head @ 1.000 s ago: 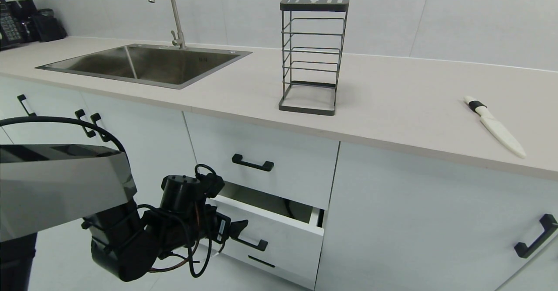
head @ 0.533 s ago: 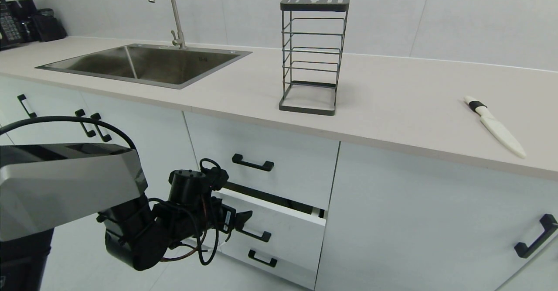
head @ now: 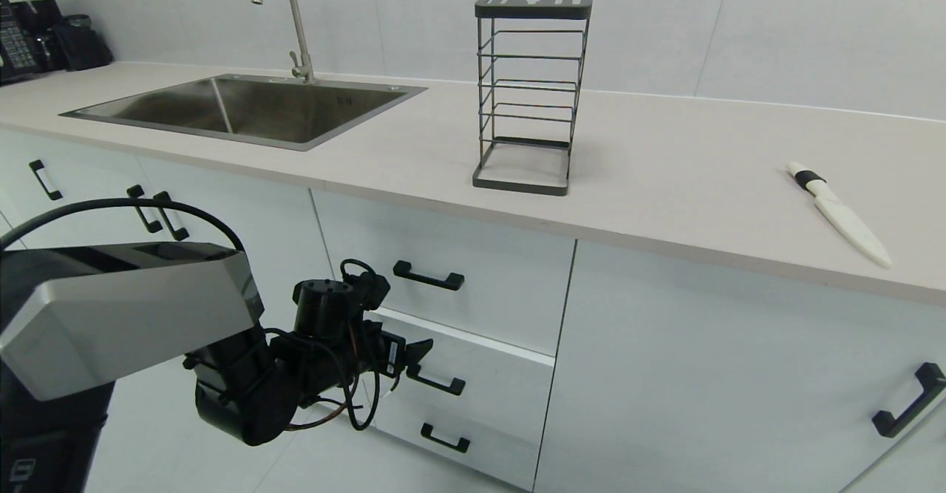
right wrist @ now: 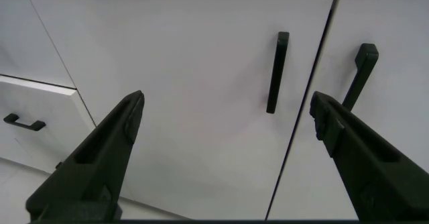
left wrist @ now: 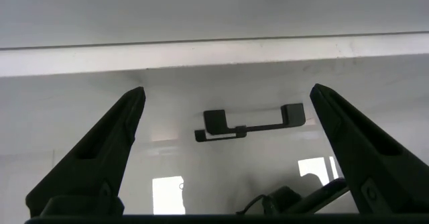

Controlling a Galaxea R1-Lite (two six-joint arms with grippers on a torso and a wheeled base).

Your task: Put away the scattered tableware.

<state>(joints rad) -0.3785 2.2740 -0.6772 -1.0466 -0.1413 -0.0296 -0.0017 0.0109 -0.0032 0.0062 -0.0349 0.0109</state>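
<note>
White knife lies on the counter, well apart from the spread left hand below.

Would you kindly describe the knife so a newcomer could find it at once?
Find the long beige countertop. Go right, past the tall black wire rack, toward its front edge. The knife lies flat there alone, white with a black band.

A white knife with a black band near its far end lies flat on the counter, over on the right. Its pointy end is by the front edge. A tall dark wire knife rack with slots on top stands upright, well apart from it. The middle drawer below is still slightly open.
</note>
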